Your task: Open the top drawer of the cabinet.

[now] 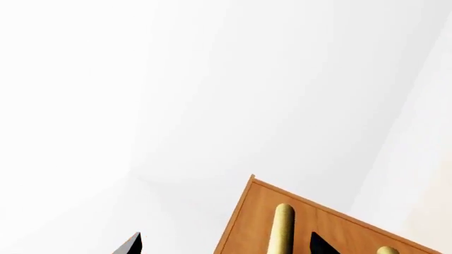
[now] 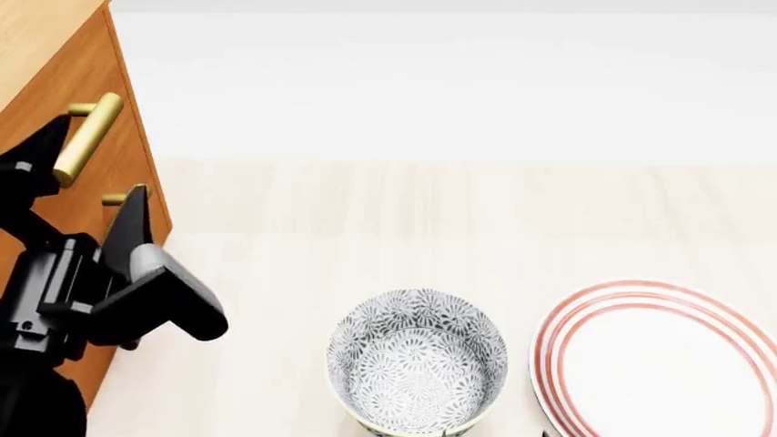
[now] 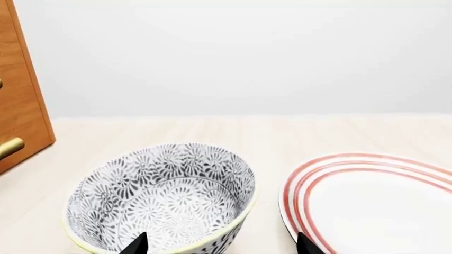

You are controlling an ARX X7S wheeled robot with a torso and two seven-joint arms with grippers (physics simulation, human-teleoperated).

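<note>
While the top drawer [image 2: 95, 100] is sitting flush in the cabinet [image 2: 36, 55] at the far left edge of the worktop [image 2: 401, 218], the approach step is in hand: the left gripper [image 2: 91, 177] is lining up on the brass handle [image 2: 87, 138], fingers apart, one dark fingertip [image 2: 46, 144] lying on either side of the bar without visibly touching it. In the left wrist view the handle [image 1: 283, 227] is running between the two tips. Next, I judge, the jaws need closing on the bar, then a straight pull outward. The right gripper [image 3: 220, 244] is hanging open over the patterned bowl [image 3: 162, 196], beside the red-rimmed plate [image 3: 367, 201], holding nothing
</note>
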